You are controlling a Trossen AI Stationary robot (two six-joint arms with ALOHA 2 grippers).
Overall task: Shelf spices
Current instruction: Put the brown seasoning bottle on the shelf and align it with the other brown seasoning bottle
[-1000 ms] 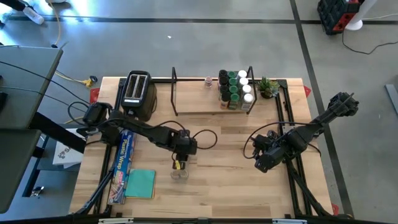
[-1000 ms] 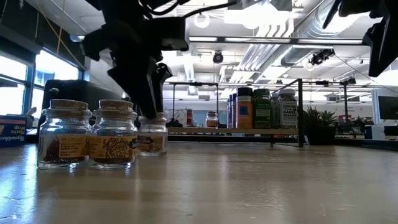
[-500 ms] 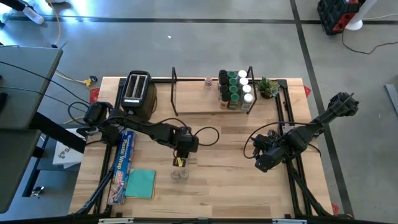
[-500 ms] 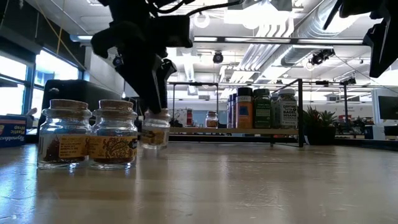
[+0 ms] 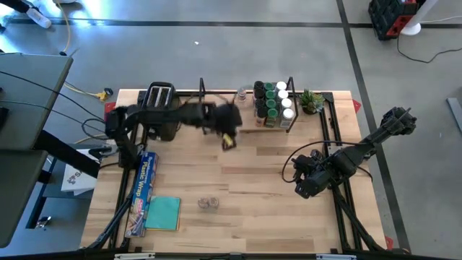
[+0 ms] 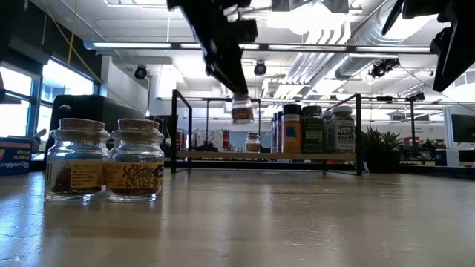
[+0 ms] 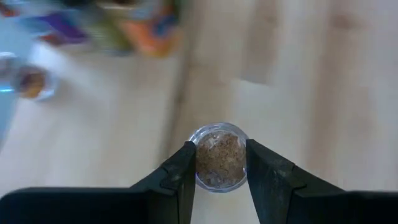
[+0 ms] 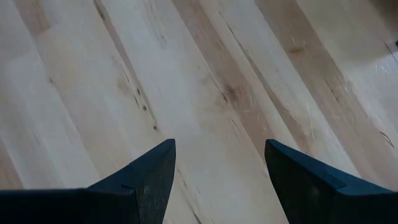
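while two cork-topped jars (image 6: 104,159) wait at the near edge, about seven o'clock on the table (image 5: 274,217), the left gripper (image 7: 219,163) is clamped on a small cork-lidded jar (image 7: 219,158), carried high, probably to clear the rack's wire end. at three o'clock the right gripper (image 8: 217,163) hangs idle, jaws apart. farthest, at twelve o'clock, the shelf (image 5: 216,130) holds the spices (image 5: 273,103) already clustered at its right end.

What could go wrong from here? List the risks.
The left gripper carries a small jar in the air toward the shelf; its rounded sides might slip between the fingers. Jars crowd the shelf's right end, so setting it close could knock them. The black uprights could catch the arm.
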